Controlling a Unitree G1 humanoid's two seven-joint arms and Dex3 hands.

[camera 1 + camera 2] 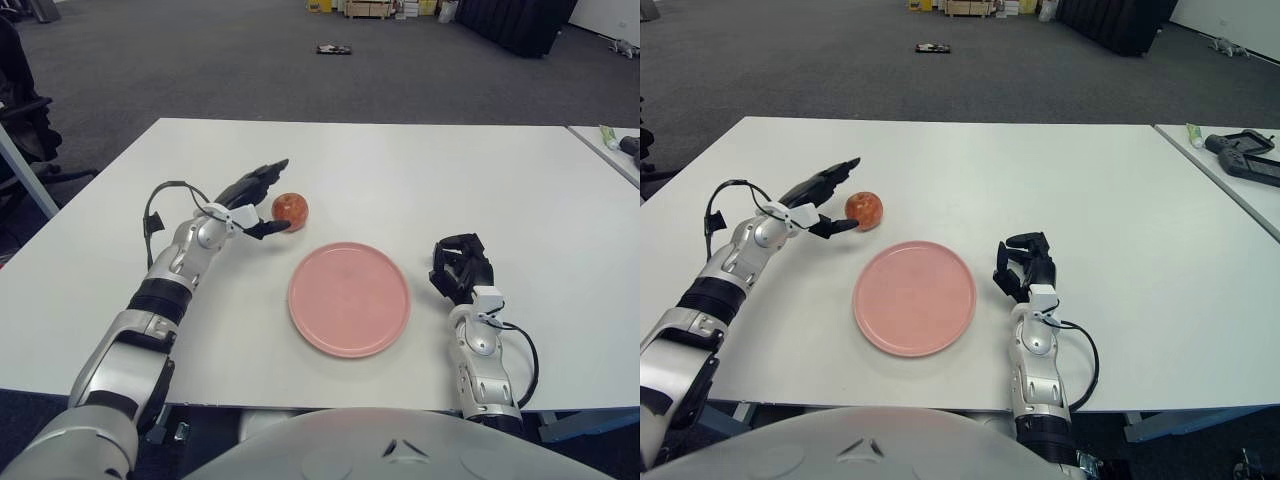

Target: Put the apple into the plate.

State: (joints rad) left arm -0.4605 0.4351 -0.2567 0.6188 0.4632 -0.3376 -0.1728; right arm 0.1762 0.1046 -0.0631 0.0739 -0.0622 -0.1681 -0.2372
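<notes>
While the left hand (258, 200) reaches in from the left side of the white table (400, 170), its dark fingers (262, 176) are spread open around the near-left side of the apple (290, 209), with the upper fingers stretched above and behind the fruit and the lower one (276, 228) pointing at its base. Whether any fingertip actually touches the apple cannot be told from either eye view; nothing is clasped, and the hand is not closed on the fruit. The apple, red with a paler patch, sits on the tabletop just beyond the upper-left rim of the pink plate (349, 298), close to it but apart from it, so it is not yet in the plate. The plate lies flat near the front middle of the table, between the two arms.

Off to the right of the plate, the right hand (460, 268) shows with its black fingers curled in, holding nothing. A thin black cable (520, 350) loops beside its silver forearm.

At the far right edge, a second table (1240, 160) carries a dark device (1244, 150) and a small green-tipped tube (1193, 131). Grey carpet (200, 60) stretches behind.
</notes>
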